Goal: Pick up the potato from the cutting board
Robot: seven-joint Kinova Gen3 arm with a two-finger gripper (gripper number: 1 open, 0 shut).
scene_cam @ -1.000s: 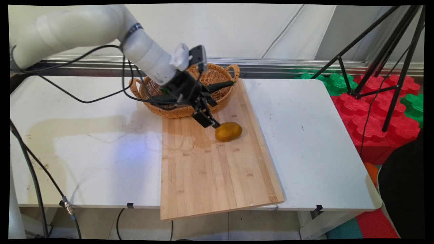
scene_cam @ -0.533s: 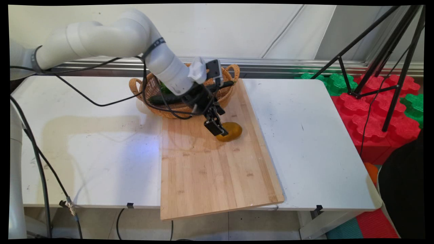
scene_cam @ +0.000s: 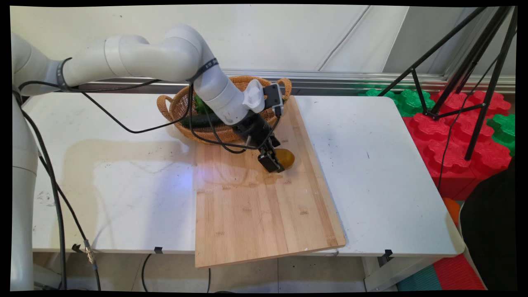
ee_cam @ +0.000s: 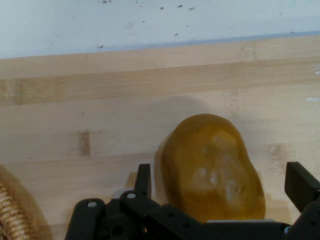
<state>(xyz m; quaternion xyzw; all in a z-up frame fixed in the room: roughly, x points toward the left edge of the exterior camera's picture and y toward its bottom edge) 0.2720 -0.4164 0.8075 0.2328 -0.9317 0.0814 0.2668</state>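
A brown-yellow potato lies on the wooden cutting board, near its far right part. My gripper is down at the board and stands open around the potato. In the hand view one finger is at the potato's left and the other finger is at its right, with gaps on both sides. The near end of the potato is hidden behind the black linkage.
A wicker basket with a dark green cucumber and a leafy green thing stands at the board's far end, behind the arm. Black cables hang from the arm. A black tripod and red and green foam blocks are at the right, off the table.
The arm has swung right and down from the basket's front. The open gripper has moved from the potato's left end to around the potato. The potato has not moved.
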